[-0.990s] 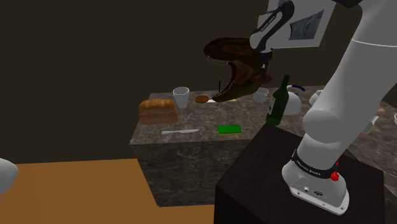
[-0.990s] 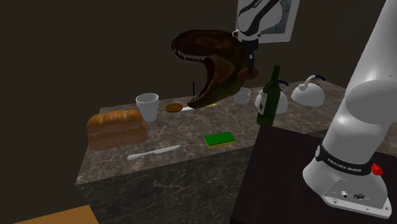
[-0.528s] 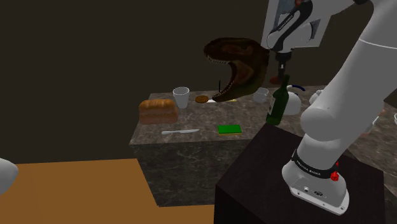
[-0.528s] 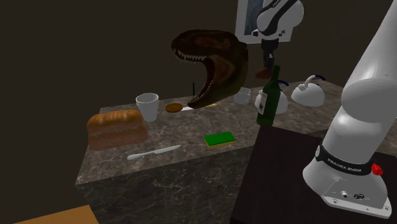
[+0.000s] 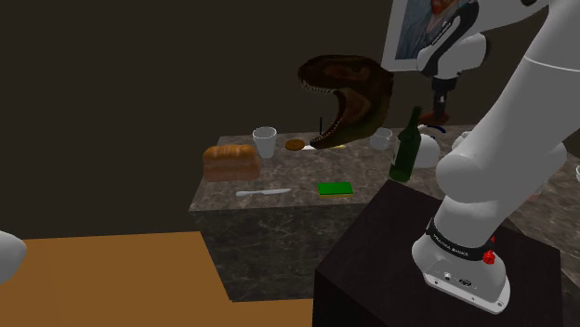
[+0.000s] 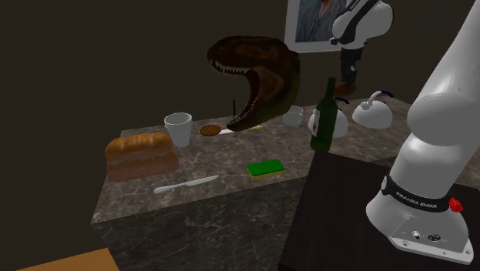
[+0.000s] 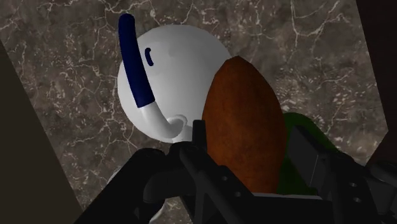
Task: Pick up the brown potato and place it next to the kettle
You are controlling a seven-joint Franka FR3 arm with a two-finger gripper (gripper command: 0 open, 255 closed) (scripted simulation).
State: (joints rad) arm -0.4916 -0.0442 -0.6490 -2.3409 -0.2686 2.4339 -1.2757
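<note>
Potato (image 7: 245, 121) between jaws, above kettle (image 7: 175, 67)

Dark grey stone counter slab (image 5: 279, 209): pale veining, polished look (marble-like). Brown oval potato (image 7: 245, 121): smooth skin, matt, faint streaks. White round kettle (image 7: 184, 63): smooth, soft sheen; its dark blue handle glossy. Dark green bottle (image 5: 403, 160): glassy, shiny. Tan bread loaf (image 5: 231, 162): rough matt crust. All-black gripper (image 7: 251, 162): matt, plastic-like.

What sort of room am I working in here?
Probably a home kitchen: a marbled counter carries a bread loaf and a white kettle, and a framed portrait hangs on the wall behind.
</note>
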